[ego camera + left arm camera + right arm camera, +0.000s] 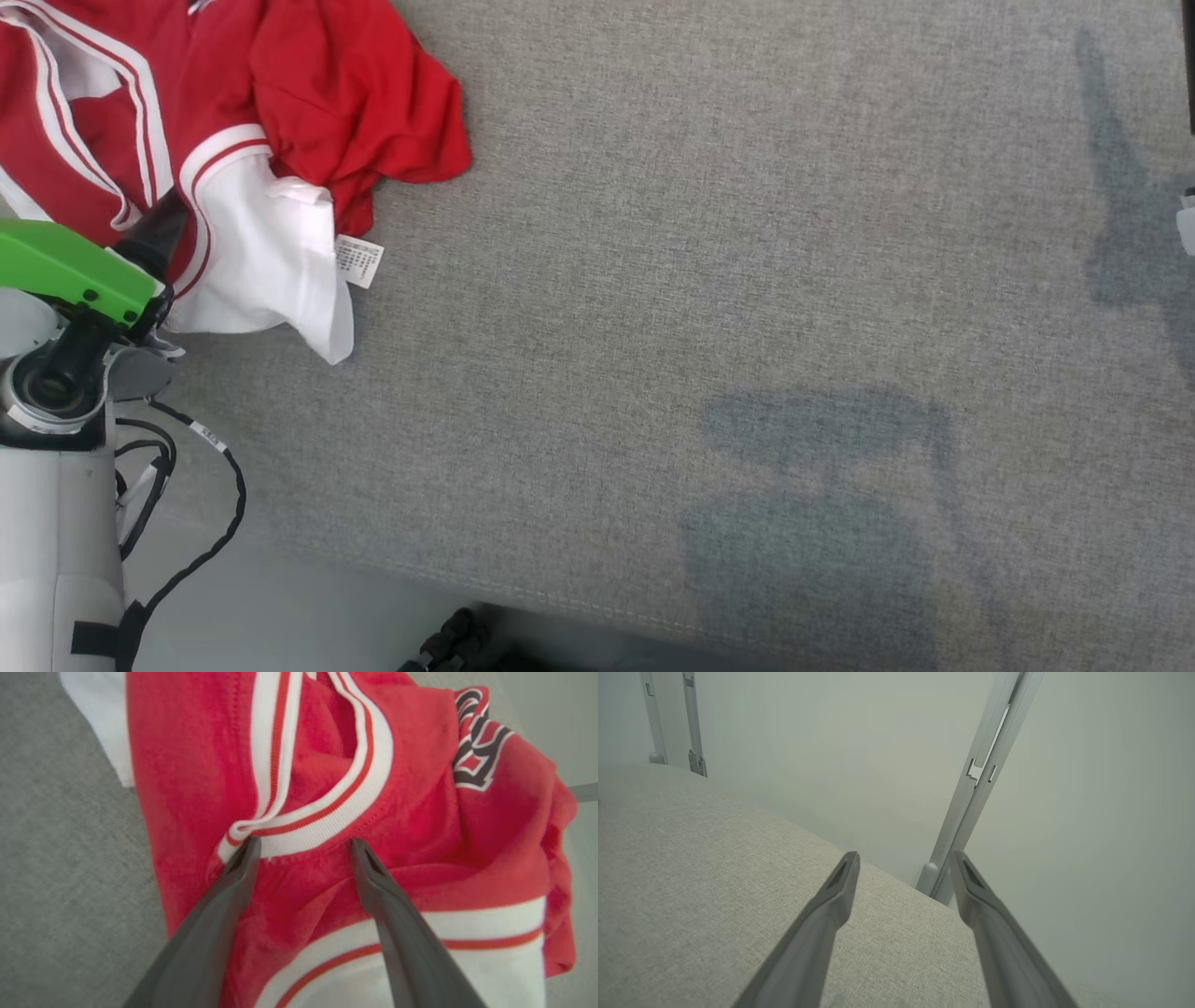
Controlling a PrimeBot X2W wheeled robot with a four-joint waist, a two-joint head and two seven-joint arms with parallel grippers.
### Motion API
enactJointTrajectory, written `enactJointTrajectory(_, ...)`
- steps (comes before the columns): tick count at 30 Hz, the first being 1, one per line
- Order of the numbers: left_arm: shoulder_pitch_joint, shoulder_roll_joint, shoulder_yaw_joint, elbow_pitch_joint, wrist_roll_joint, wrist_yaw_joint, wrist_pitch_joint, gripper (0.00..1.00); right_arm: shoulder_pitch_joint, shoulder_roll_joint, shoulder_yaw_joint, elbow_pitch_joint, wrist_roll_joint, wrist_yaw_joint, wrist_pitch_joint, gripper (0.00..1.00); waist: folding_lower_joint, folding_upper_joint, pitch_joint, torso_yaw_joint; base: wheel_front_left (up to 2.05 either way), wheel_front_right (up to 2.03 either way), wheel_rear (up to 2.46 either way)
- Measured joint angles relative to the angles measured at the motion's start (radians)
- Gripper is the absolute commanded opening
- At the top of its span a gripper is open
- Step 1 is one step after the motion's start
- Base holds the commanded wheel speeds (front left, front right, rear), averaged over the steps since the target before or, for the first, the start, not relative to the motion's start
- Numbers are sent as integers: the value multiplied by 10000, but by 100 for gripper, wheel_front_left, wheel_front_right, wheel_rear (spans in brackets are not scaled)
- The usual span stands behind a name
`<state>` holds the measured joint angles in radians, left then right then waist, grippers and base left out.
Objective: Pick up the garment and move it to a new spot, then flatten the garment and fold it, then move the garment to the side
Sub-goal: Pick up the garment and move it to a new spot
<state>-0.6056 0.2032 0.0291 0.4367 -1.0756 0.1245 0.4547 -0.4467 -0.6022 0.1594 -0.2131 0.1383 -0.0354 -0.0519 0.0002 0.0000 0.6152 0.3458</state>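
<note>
Both apart: left pincer point(303, 845) over edge-cropped garment point(327, 93), right pincer point(903, 857) above grey fabric point(691, 882).

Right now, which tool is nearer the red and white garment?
Left. The left tool is open, poised right against the garment. The right tool is open too, out over the grey surface near its edge, well apart from the garment.

A crumpled red jersey garment point(308, 93) is marked with white panels, red-and-white striped trim point(327, 816) and black lettering point(476, 751) edged in white. Its small white label point(358, 260) is printed in dark text. The woven cloth surface point(700, 280) is coloured mottled grey; a plastic arm cover point(65, 266), bright green.
</note>
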Motion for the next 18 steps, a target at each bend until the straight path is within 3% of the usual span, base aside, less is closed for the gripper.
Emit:
enactJointTrajectory(6,-492,-186,15,522,244,0,-244,100,-6,-188,-142,31,-4,2,86,100,-1,0,224,37,0,0,0)
enactJointTrajectory(7,-542,-226,59,593,242,0,-259,91,-12,-215,-127,35,-4,56,86,100,-1,0,226,72,0,0,0)
enactJointTrajectory(8,-576,-259,73,665,242,-2,-282,52,-24,-192,-63,58,-4,88,75,100,0,1,220,93,0,0,0)
enactJointTrajectory(9,-609,-288,63,744,242,-2,-309,52,-24,-132,10,111,-8,88,54,100,0,0,197,105,0,0,0)
enactJointTrajectory(10,-640,-301,46,805,244,0,-343,38,-20,-86,29,171,-19,86,50,100,-1,0,158,112,0,0,0)
enactJointTrajectory(11,-729,-341,31,949,242,0,-349,1,-18,-100,-10,196,-58,86,44,100,-1,0,69,136,0,0,0)
enactJointTrajectory(18,-950,-481,6,1200,242,2,-380,0,-18,-10,-13,332,-59,84,-65,100,-1,0,-232,215,0,0,0)
